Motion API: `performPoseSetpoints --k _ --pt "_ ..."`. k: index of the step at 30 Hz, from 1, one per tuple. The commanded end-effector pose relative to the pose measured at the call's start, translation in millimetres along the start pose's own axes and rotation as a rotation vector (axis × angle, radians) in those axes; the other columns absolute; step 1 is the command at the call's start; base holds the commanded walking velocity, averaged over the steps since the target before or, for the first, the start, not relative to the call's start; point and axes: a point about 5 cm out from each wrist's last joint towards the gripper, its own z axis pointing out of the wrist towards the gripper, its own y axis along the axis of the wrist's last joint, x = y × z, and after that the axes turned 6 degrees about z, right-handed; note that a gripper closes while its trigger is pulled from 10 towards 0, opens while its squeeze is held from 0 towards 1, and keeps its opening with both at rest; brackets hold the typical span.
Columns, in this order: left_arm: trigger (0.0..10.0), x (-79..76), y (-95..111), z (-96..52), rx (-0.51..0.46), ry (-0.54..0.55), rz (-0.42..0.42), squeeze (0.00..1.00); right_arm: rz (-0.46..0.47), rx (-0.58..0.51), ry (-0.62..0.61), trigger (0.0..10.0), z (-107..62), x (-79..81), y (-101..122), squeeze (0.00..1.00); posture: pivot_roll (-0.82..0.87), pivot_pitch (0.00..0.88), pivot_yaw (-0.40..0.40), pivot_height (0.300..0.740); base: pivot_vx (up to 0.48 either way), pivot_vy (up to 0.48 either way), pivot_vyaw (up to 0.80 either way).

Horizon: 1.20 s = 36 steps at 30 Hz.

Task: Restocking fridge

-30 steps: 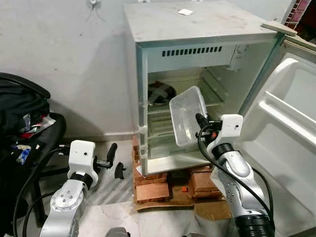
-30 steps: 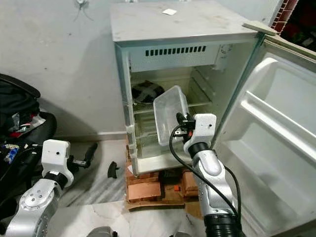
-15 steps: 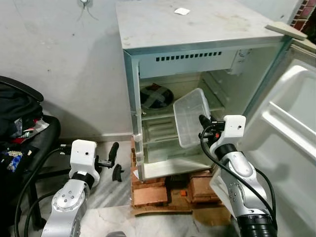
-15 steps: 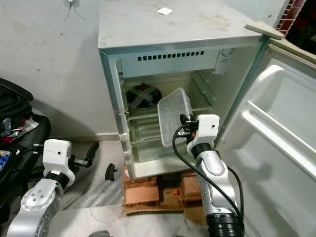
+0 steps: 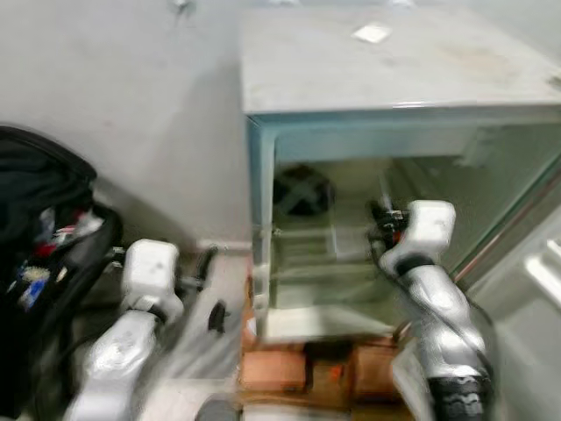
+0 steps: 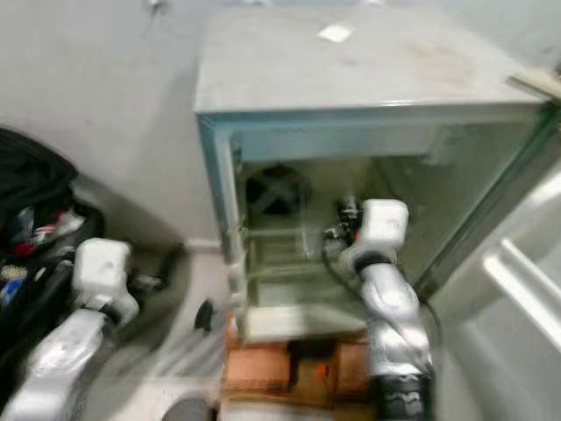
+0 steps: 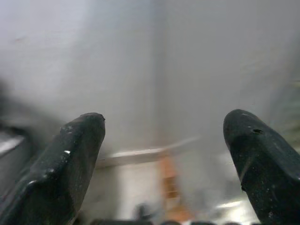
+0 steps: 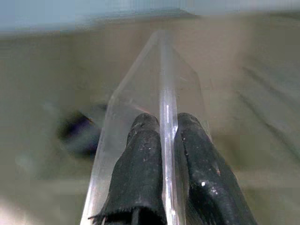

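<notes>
The small grey fridge [image 5: 394, 61] stands open on bricks, and both eye views are blurred. My right gripper [image 8: 164, 123] is shut on the thin wall of a clear plastic container [image 8: 136, 98]. It holds the container edge-up inside the fridge cavity, at the level of the middle shelf [image 5: 307, 235]. In the eye views the container is only a faint smear beside the right wrist [image 5: 421, 224]. My left gripper [image 7: 164, 159] is open and holds nothing. It hangs low at the left, near the floor and the wall [image 5: 203, 261].
A dark round object [image 5: 302, 189] sits at the back of the upper shelf. The open fridge door [image 5: 539, 281] stands at the right. A black bag on a chair [image 5: 44, 202] is at the left. A small black item [image 5: 216, 316] lies on the floor by the bricks [image 5: 280, 368].
The whole picture has shifted and blurred, so the camera is moving. My right arm has carried the container from the fridge mouth farther into the cavity. The left arm keeps its pose.
</notes>
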Motion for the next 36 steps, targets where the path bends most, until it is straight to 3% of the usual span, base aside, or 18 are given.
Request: performPoseSetpoints --k 1,18,23,27,31,36 --pt "10.0 -10.6 8.7 3.6 -0.036 -0.041 -0.013 0.0 -0.027 -0.005 -0.035 10.0 -6.0 -13.1 2.0 0.0 0.12 0.0 -0.008 0.74 0.0 0.0 0.0" --pt "10.0 -11.5 7.5 1.9 -0.029 -0.04 -0.003 0.0 -0.03 -0.001 -0.089 10.0 -5.2 -19.9 -1.5 0.0 0.13 0.0 -0.004 0.74 0.0 0.0 0.0" --pt "10.0 -11.8 24.5 0.8 -0.065 -0.046 -0.003 0.0 -0.01 -0.001 -0.129 10.0 0.5 -23.7 -1.1 0.0 0.16 0.011 0.005 0.74 0.0 0.0 0.0" --pt "10.0 -8.5 16.8 2.1 -0.039 -0.042 0.019 0.0 0.013 -0.002 -0.186 10.0 5.1 -28.9 -3.4 0.0 0.16 0.016 0.017 0.74 0.0 0.0 0.0" --pt "10.0 -8.9 13.3 0.0 -0.037 -0.046 0.007 0.0 0.039 -0.002 -0.248 10.0 -3.7 -38.0 -3.8 0.0 0.14 0.015 0.009 0.74 0.0 0.0 -0.23" --pt "10.0 -8.3 16.8 0.1 -0.044 -0.045 0.01 0.0 0.017 0.022 -0.228 10.0 -11.1 -39.6 -7.5 0.0 0.15 0.037 -0.001 0.74 0.0 0.0 -0.44"
